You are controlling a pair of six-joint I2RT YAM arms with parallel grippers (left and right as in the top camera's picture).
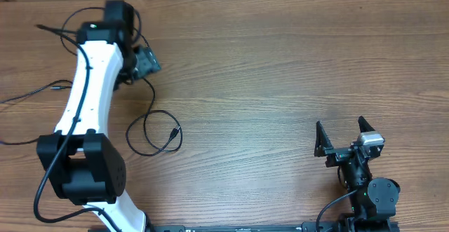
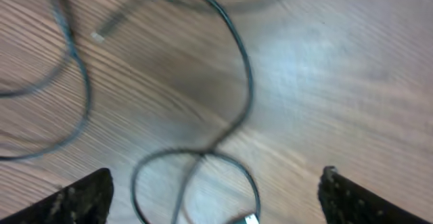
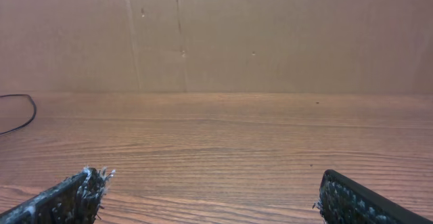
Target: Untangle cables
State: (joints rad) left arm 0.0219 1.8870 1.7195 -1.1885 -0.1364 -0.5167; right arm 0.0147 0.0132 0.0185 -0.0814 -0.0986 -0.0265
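A: Well, how is the step in hand to be done properly?

B: The left gripper (image 2: 215, 178) is seen spread wide, and nothing is held between its fingers (image 2: 84, 197), so a grasp is probably to be chosen next. The cables (image 2: 247, 75) lie on the table (image 1: 280, 71) directly under the left gripper and are crossed over themselves there. One single cord should be taken, near a free end and not at the crossing, and it should be drawn outward slowly.

A: And what is found around it?

B: A loop (image 1: 129, 129) with a small plug (image 1: 173, 130) lies near the left gripper, toward the arm's base. More cord is partly covered by the left arm (image 1: 98, 71), which may hinder. Its own thicker wire (image 1: 78, 99) must not be taken by mistake. The right gripper (image 1: 340, 122) is well apart from the left gripper, its jaws also parted and empty
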